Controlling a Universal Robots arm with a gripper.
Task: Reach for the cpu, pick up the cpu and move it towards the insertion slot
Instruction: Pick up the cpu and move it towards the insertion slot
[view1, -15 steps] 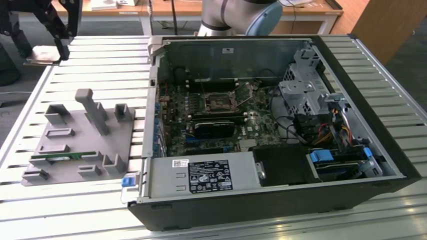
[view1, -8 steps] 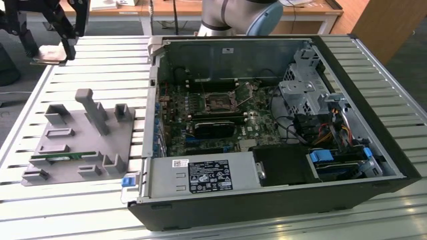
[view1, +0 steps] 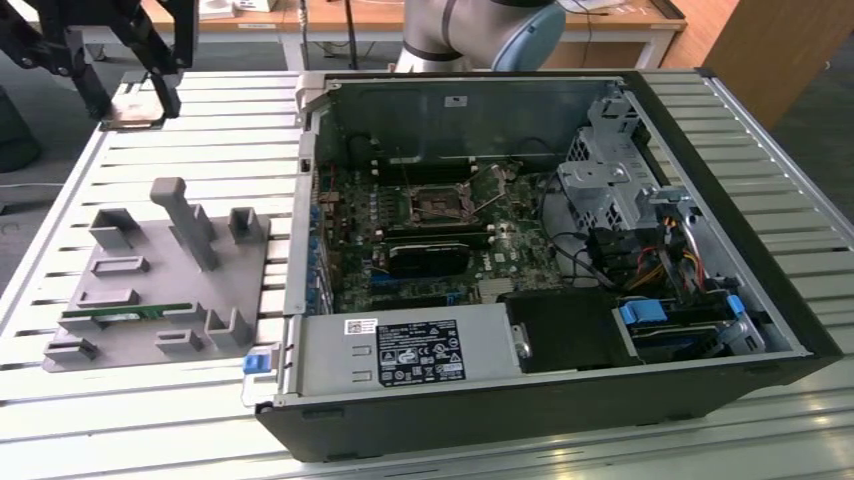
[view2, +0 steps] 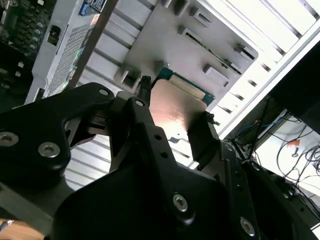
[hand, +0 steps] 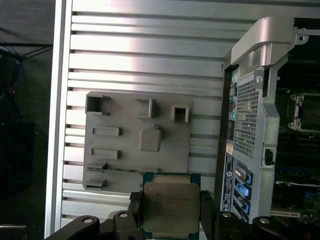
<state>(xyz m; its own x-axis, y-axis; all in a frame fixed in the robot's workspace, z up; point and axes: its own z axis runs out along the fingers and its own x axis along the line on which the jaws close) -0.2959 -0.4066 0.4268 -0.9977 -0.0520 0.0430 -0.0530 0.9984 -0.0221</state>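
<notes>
Black end effector (hand: 170, 212) fingers (hand: 134, 207) pinch the cpu (hand: 170, 207) by two opposite edges in the first wrist view; its silver top faces that camera, flat and level, green rim showing around it. In the second wrist view the cpu (view2: 175, 107) shows a shiny face between the same fingers (view2: 202, 135).

At the exterior view's left, the end effector (view1: 134, 100) holds the cpu (view1: 131, 110) above the far corner of the slatted desk (view1: 160, 420), well apart from the case. Nearer, a grey holder (view1: 160, 290) with upright pegs lies on the desk, and a green stick (view1: 127, 313) rests in one of its grooves.

Further right, the open case (view1: 561, 250) lies on its side, holding the board. The slot (view1: 438, 205), a dark square in a silver frame, sits near the board's middle, with open room above it; a black module (view1: 427, 255) lies just beside it.
</notes>
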